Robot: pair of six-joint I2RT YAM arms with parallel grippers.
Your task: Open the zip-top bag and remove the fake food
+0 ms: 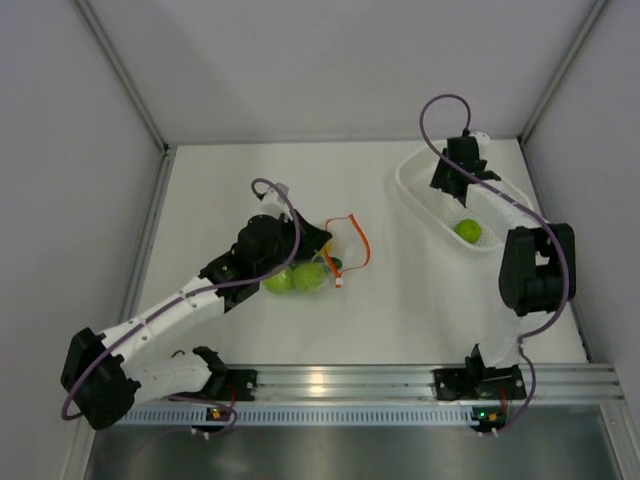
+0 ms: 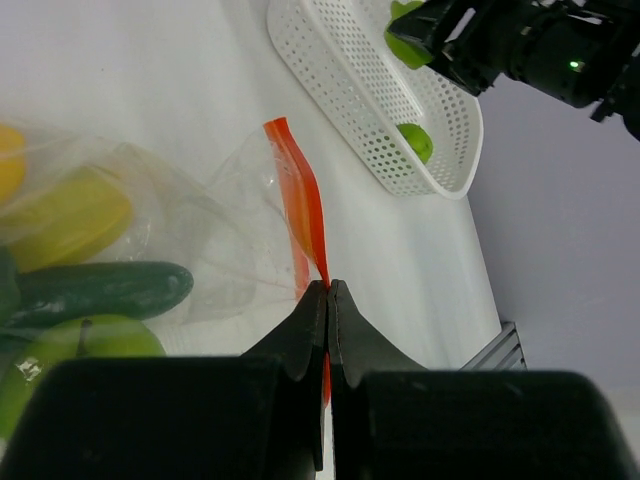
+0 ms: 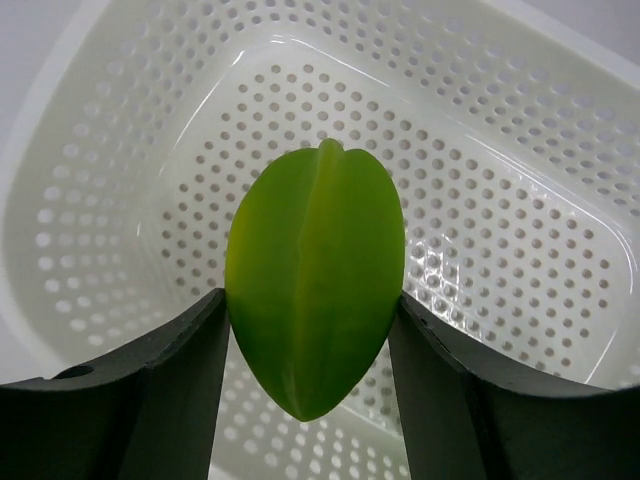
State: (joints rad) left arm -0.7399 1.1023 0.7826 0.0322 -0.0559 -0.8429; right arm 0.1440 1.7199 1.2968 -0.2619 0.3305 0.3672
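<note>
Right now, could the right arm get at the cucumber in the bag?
Probably not yet: the right fingers are full, holding a green fruit over the basket; the cucumber lies inside the bag the left fingers pinch.

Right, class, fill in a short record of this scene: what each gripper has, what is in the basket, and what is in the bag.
left gripper: shut on the zip strip of the zip-top bag
right gripper: shut on a green ridged fruit, above the basket
basket contents: one round green fruit
bag contents: cucumber, yellow piece, green apple
task state: food partly removed
</note>
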